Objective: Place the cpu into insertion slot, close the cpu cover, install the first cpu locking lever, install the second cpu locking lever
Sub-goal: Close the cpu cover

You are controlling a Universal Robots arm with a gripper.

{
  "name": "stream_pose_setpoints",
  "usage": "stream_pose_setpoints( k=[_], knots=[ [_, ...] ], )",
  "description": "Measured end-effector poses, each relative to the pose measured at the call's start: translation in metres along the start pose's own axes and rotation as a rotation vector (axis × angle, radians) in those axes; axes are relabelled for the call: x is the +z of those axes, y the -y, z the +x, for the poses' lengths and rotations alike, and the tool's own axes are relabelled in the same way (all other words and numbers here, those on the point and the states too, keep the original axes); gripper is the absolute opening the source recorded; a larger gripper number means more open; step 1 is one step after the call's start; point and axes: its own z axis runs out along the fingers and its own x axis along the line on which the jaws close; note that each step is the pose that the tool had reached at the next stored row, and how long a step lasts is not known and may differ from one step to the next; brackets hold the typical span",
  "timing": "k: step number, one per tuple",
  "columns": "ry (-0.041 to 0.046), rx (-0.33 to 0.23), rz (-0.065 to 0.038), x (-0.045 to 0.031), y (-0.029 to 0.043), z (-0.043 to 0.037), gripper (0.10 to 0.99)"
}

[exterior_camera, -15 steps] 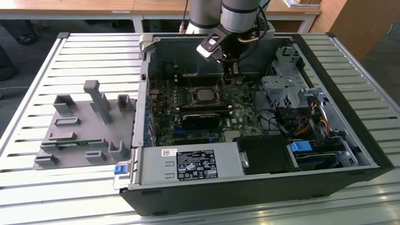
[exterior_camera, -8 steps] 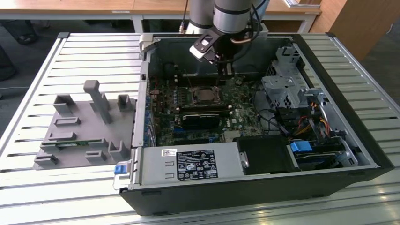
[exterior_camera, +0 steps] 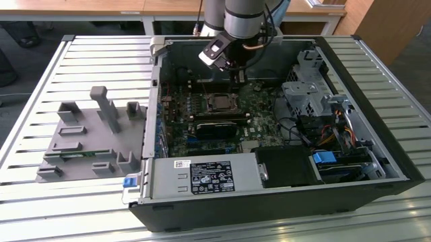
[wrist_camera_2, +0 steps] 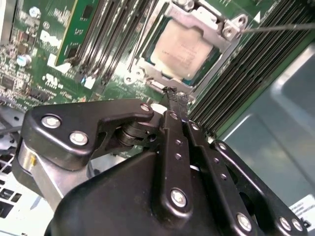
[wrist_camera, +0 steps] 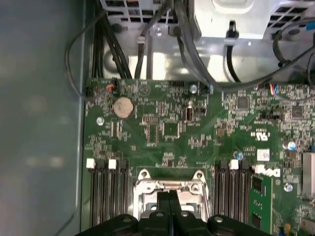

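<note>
Remote station, items listed largest first.

1. Slatted silver metal table [exterior_camera: 67, 201], carrying everything.
2. Black open-sided computer case [exterior_camera: 269, 206], lying flat.
3. Grey moulded plastic fixture tray [exterior_camera: 88, 136], beside the case on the exterior view's left.
4. Silver-and-grey robot arm [exterior_camera: 243, 15], reaching down into the case.
5. Green motherboard [wrist_camera: 167, 132].
6. Black linkage gripper [wrist_camera_2: 172, 93]: the pincer is pinched narrow, tips together, and I see nothing between them. The tips sit just at the socket's edge.
7. Square silver-rimmed insertion slot [exterior_camera: 221, 102], mid-board.
8. Thin silver-grey cpu cover [wrist_camera_2: 209, 22], lying down flat over the slot.
9. Dull silver-topped square cpu [wrist_camera_2: 179, 46], seated in the slot and showing through the cover's window.
10. Thin steel wire locking lever [wrist_camera_2: 280, 27], standing out from a cover corner.

Risk, as I judge it: the closed tips could slip off a lever and scrape the board or the black memory slots alongside.

Writing: a white printed label [exterior_camera: 210, 177] on the power supply; I leave the text unread.
</note>
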Motion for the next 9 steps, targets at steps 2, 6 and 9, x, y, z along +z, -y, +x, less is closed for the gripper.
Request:
stream_pose_setpoints(
  k=[2,6,9],
  knots=[
    [0.0003,0.0,0.0,0.0004,0.0072,-0.0001,0.106],
    [-0.0001,0.0,0.0,0.0022,0.018,0.0001,0.106],
    [0.0,0.0,0.0,0.0071,0.0217,0.0001,0.106]
  ],
)
